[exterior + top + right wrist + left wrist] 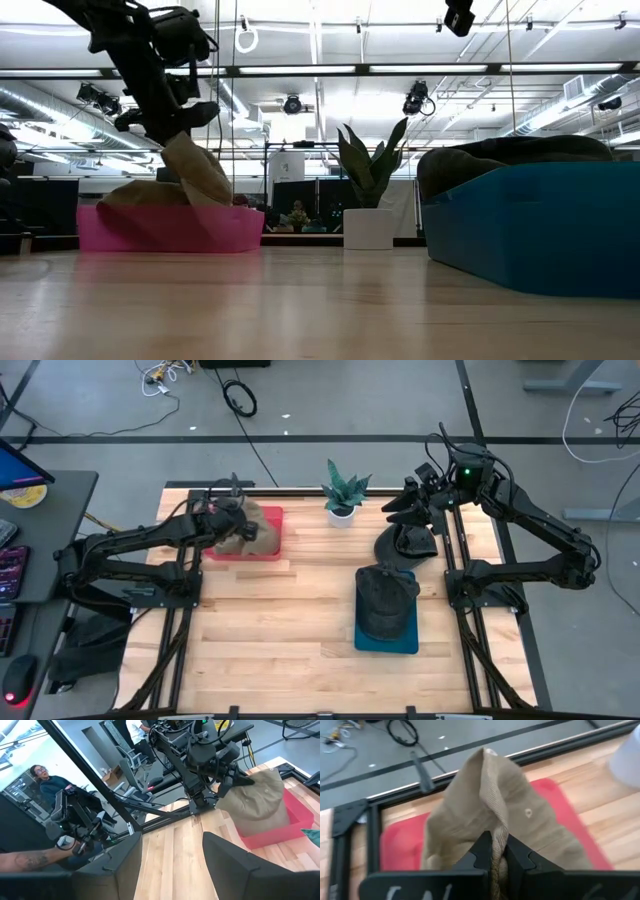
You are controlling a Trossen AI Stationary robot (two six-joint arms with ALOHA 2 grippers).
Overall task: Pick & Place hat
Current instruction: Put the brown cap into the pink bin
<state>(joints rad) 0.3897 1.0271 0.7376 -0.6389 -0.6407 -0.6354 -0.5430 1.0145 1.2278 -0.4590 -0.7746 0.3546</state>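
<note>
two dark arms work over a wooden table (pixel 300 630). left gripper (pixel 496 851) pinches a ribbed tan hat (pixel 495 815) above the pink tray (pixel 272 532); no labels readable. right gripper (pixel 170 855), fingers spread, hovers by the black hat (pixel 405 544).

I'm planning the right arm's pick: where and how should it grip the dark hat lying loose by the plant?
Probably the raised crown of the dark hat, coming straight down: it lies slumped on the table, giving a fold to pinch. The right gripper is open nearby.

tan hat (pixel 252 526), pink tray (pixel 268 550), blue bin (pixel 388 642)
</note>
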